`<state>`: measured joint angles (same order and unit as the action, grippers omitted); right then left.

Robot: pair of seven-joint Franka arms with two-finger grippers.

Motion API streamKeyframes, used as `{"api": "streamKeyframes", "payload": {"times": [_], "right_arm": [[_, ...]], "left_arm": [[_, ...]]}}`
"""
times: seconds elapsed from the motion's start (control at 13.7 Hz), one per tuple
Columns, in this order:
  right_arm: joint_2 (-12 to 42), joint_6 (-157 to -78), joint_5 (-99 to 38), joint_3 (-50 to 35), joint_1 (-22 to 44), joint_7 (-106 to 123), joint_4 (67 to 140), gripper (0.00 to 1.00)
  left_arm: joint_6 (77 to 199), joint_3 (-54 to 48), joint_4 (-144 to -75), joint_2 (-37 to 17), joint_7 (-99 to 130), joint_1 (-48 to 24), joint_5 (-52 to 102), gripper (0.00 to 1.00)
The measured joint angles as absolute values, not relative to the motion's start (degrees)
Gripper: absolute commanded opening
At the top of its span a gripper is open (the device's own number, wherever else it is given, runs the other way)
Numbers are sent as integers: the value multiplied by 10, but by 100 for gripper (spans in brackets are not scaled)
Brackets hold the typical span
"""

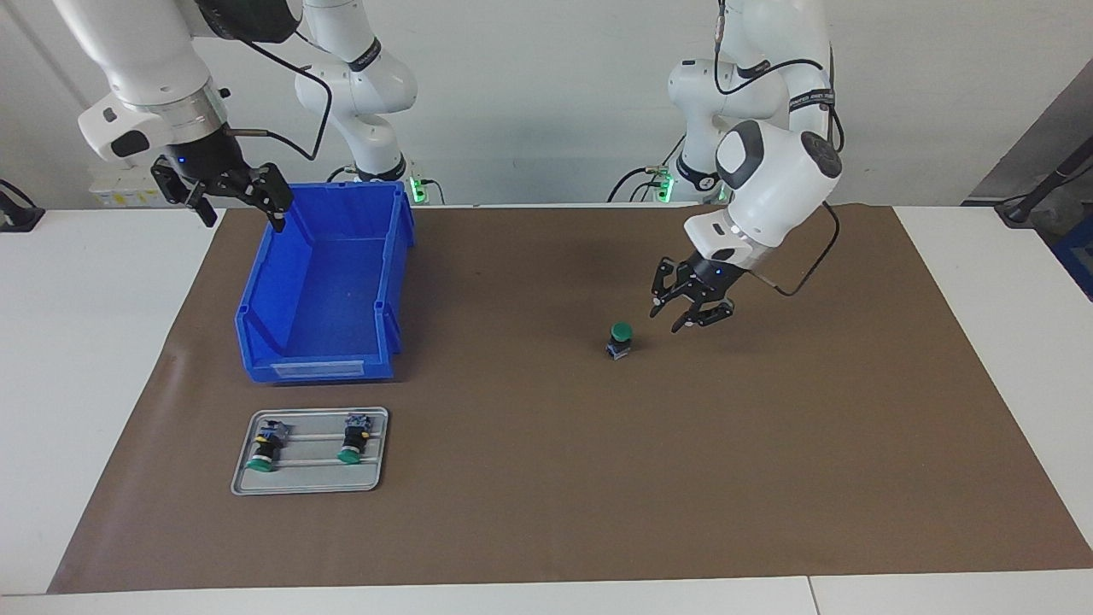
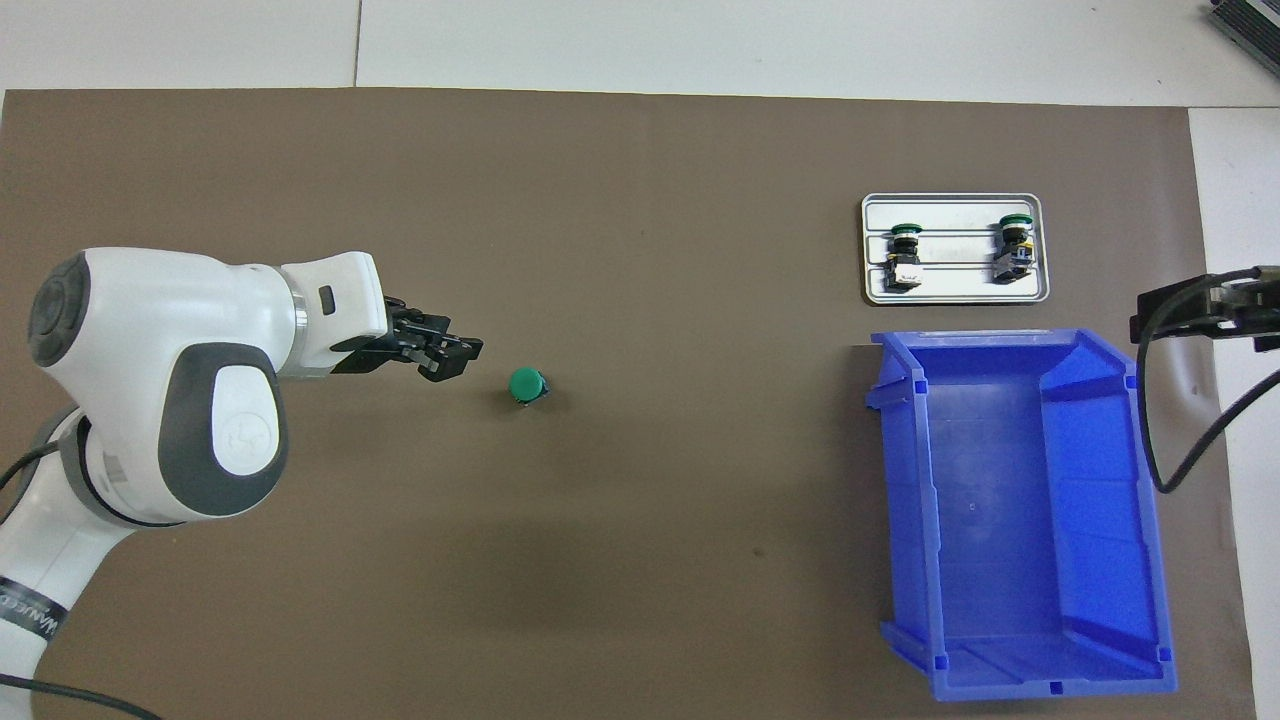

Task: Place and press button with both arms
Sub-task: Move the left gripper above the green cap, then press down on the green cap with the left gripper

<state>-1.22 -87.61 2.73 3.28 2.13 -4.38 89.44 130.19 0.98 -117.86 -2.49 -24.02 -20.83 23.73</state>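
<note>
One button [image 1: 620, 339] [image 2: 527, 385] stands upright on the brown mat near the middle of the table, green cap up. My left gripper [image 1: 668, 319] [image 2: 457, 357] hangs well above the mat beside it, toward the left arm's end, not touching it. Its fingertips [image 1: 654, 311] stand a little apart with nothing between them. My right gripper [image 1: 239, 201] [image 2: 1195, 312] waits raised over the end of the blue bin [image 1: 316, 367] [image 2: 1050, 685] next to the grey tray, open and empty.
A grey metal tray [image 1: 316, 487] [image 2: 955, 298] lies farther from the robots than the bin, with two more green-capped buttons [image 1: 263, 448] [image 1: 353, 440] on their sides in it. The brown mat [image 1: 683, 478] covers most of the white table.
</note>
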Motion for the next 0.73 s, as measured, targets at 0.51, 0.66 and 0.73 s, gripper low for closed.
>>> {"api": "streamKeyframes", "payload": {"times": [0.51, 0.66, 0.73], "right_arm": [[-12, -876, 27, 33, 21, -44, 894, 100], [-12, -876, 27, 33, 21, -44, 894, 100], [-12, -876, 27, 33, 21, -44, 894, 100]], "left_arm": [[1302, 8, -1176, -29, 7, -263, 94, 0], [1302, 7, -1175, -31, 42, -277, 68, 0], [1302, 8, -1175, -34, 53, -283, 65, 0]]}}
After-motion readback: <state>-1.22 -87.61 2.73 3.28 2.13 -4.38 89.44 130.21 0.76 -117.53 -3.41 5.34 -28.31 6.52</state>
